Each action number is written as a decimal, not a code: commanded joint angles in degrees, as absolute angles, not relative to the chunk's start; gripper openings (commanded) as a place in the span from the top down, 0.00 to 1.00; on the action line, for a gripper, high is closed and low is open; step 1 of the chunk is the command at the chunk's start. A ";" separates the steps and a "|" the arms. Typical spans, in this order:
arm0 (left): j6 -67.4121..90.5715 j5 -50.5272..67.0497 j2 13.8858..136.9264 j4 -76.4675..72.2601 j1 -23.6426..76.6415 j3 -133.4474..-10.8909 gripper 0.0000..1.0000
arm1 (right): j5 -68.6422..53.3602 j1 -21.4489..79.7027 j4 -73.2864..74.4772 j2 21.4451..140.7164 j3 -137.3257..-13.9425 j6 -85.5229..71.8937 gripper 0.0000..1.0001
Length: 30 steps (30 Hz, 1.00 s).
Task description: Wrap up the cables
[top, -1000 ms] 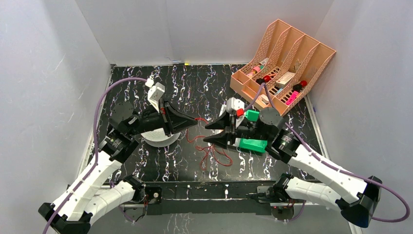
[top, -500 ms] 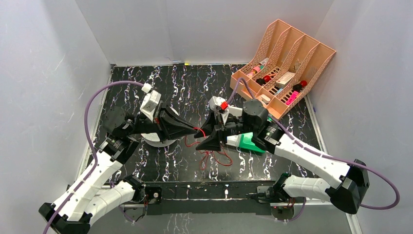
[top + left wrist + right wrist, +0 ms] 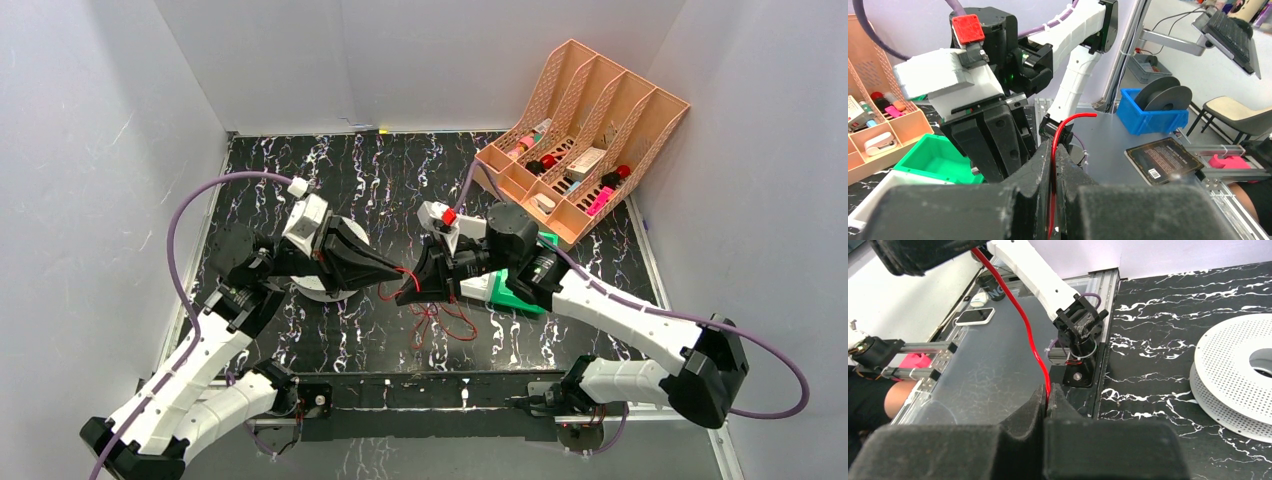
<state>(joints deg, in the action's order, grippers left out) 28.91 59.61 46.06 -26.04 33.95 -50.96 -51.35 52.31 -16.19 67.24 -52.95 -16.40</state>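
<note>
The left pincer and right pincer meet almost nose to nose above the counter. Each is pressed together on the same thin red cable, with only a short stretch between the two grips. The rest lies in a loose tangle on the counter beneath them. I'd worry most about that short stretch. If the arms pull apart, the thread-like wire could slip free or snap. The tips might also knock together, and the tangle below may knot when dragged toward the white spool.
</note>
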 commanded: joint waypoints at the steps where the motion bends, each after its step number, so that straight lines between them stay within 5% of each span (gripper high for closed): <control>1: 23.16 60.76 42.93 -22.77 34.15 -50.78 1.00 | -42.08 52.59 -11.74 62.99 -55.81 -10.28 1.00; 4: 19.51 58.79 41.23 -16.77 34.15 -51.08 0.93 | -32.00 52.60 -5.81 61.02 -56.30 -5.72 1.00; 14: 10.06 47.87 34.28 -0.57 34.17 -50.98 0.31 | -4.73 52.65 4.70 58.88 -58.83 9.29 1.00; 21: 10.11 34.83 32.74 7.29 34.16 -51.23 0.13 | 7.46 52.69 5.45 59.62 -58.89 17.83 1.00; 30: 21.02 30.51 40.33 11.25 34.10 -53.70 0.03 | 26.22 61.08 -6.82 60.95 -53.94 30.10 1.00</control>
